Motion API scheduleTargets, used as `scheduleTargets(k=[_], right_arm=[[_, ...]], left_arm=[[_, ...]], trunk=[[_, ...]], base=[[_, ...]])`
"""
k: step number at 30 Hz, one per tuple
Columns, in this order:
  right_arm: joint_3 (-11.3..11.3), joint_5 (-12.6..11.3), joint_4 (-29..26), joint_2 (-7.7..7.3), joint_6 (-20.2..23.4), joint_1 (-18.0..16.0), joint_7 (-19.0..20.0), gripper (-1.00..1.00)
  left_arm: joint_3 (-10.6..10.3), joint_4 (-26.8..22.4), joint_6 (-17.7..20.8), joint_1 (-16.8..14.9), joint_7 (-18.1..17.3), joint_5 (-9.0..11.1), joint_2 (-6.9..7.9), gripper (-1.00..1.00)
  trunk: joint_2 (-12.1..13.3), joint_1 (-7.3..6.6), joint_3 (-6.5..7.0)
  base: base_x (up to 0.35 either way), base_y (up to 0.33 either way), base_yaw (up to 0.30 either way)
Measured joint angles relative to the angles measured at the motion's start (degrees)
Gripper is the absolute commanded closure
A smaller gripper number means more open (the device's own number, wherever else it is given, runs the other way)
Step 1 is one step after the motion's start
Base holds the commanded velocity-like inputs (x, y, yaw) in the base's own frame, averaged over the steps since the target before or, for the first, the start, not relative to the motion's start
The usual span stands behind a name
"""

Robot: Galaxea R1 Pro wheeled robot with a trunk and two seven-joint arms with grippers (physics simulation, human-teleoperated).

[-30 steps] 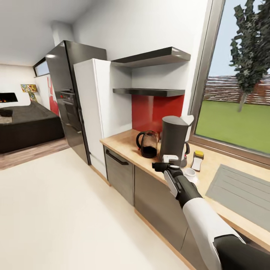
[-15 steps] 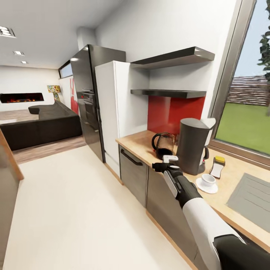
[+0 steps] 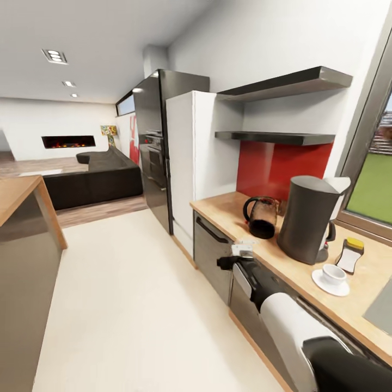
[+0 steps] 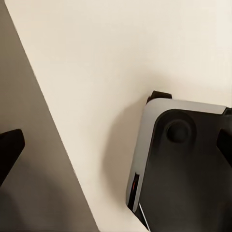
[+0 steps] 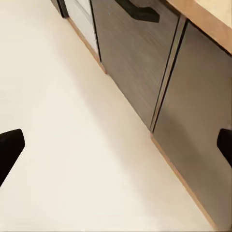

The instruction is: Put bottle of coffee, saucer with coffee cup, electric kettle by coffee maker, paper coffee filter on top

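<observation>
1. Right gripper [image 5: 116,145]: fingers [image 5: 9,147] spread wide, empty, over floor beside the drawer fronts; left likewise.
2. At the frame's right, on the tabletop [image 3: 228,209], the station looks assembled: electric kettle [image 3: 262,216], coffee maker [image 3: 307,218], cup on saucer [image 3: 330,283], bottle of coffee [image 3: 349,253].

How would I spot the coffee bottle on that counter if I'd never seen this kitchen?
Find the long light-wood kitchen countertop under the window, then the tall dark grey coffee maker. Just beyond it, nearer the window, is the bottle of coffee: small, white-labelled, the only thing with a yellow-orange cap.
</observation>
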Motion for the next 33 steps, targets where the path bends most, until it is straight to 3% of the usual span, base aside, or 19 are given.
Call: scheduleTargets(k=[6, 10, 13, 17, 24, 28, 33], right_arm=[[-0.1, 0.1, 11.5, 0.90, -5.0, 0.0, 0.4, -1.00], [-0.1, 0.3, 22.5, 1.17, -11.5, 0.0, 0.3, -1.00], [-0.1, 0.6, 26.3, 1.33, -16.5, 1.5, 0.3, -1.00], [-0.2, 0.6, 27.3, 1.01, -18.8, 7.6, 0.3, -1.00], [-0.2, 0.7, 27.6, -1.04, -19.2, 21.0, 0.3, -1.00], [-0.2, 0.8, 27.6, -1.50, -19.2, 28.0, 0.3, -1.00], [-0.1, 0.8, 27.6, -1.52, -19.2, 34.0, 1.3, -1.00]], left_arm=[[0.1, 0.0, -0.1, 0.0, 0.0, 0.0, -0.05, -1.00], [0.1, 0.0, -0.1, 0.0, 0.0, 0.0, -0.08, -1.00], [0.1, 0.1, -0.2, 0.0, 0.0, 0.0, -0.09, -1.00], [0.1, 0.1, -0.3, 0.0, 0.0, 0.1, -0.12, -1.00], [0.0, 1.1, -0.6, 0.0, 0.1, -0.2, -0.63, -1.00], [0.0, 1.3, -0.6, 0.0, 0.0, -0.3, -0.91, -1.00], [-0.2, 1.8, -0.6, 0.0, 0.0, -0.3, -0.95, -1.00]], trunk=[[0.0, 0.00, 0.19], [0.0, 0.00, 0.29], [0.0, 0.00, 0.36], [0.0, 0.00, 0.45], [0.0, 0.00, 0.55], [0.0, 0.00, 0.56], [0.0, 0.00, 0.57]], base=[[0.000, 0.000, 0.278], [0.000, 0.000, 0.278], [0.000, 0.000, 0.278], [0.000, 0.000, 0.278], [0.000, 0.000, 0.278], [0.000, 0.000, 0.271], [0.000, 0.000, 0.137]])
